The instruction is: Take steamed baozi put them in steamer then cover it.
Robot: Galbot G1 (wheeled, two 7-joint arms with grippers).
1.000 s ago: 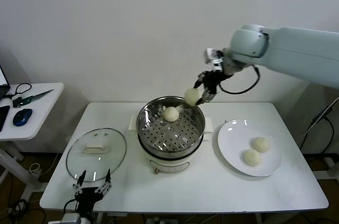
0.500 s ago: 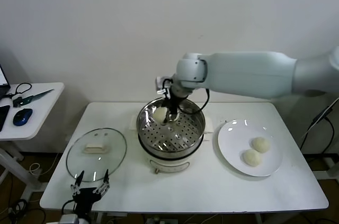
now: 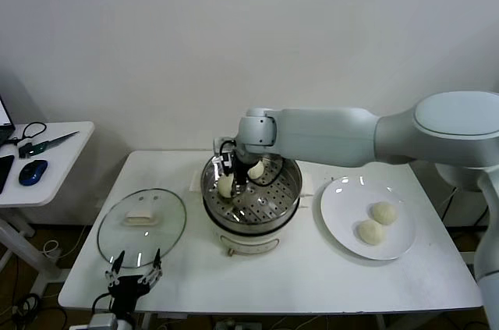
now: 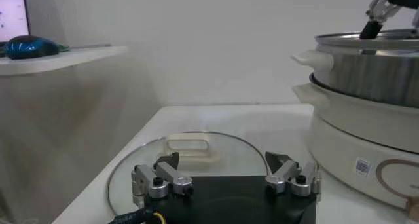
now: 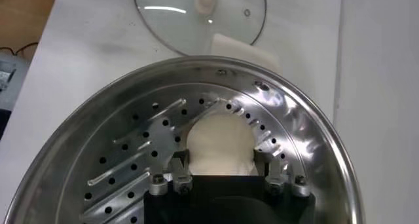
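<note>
On a side table [image 3: 54,160] at the far left lay a blue mouse [image 3: 33,172] and scissors [image 3: 43,143]. On the white table [image 3: 273,275], the cover [image 3: 142,225], a clear glass lid with a cream handle, lay flat at the left, off the pot. The left gripper [image 3: 134,274] hung low at the table's near edge, just in front of the cover, its fingers [image 4: 159,177] spread wide and holding nothing.

At the table's centre stood the steamer [image 3: 251,196], its perforated tray holding two steamed baozi. One bun [image 3: 256,168] sat towards the back of the tray. The other bun [image 3: 226,186] sat at the tray's left side, between the fingers of the right gripper [image 3: 231,182]. The right arm [image 3: 351,135] reached in from the right, passed above the plate, and turned its wrist down into the pot. In the right wrist view this bun [image 5: 220,144] rested on the perforated tray with a finger [image 5: 180,163] close on each flank; whether the pads still pressed it could not be told.

At the right, a white plate [image 3: 343,201] held the two remaining buns [image 3: 383,213] [image 3: 370,232], close together.
</note>
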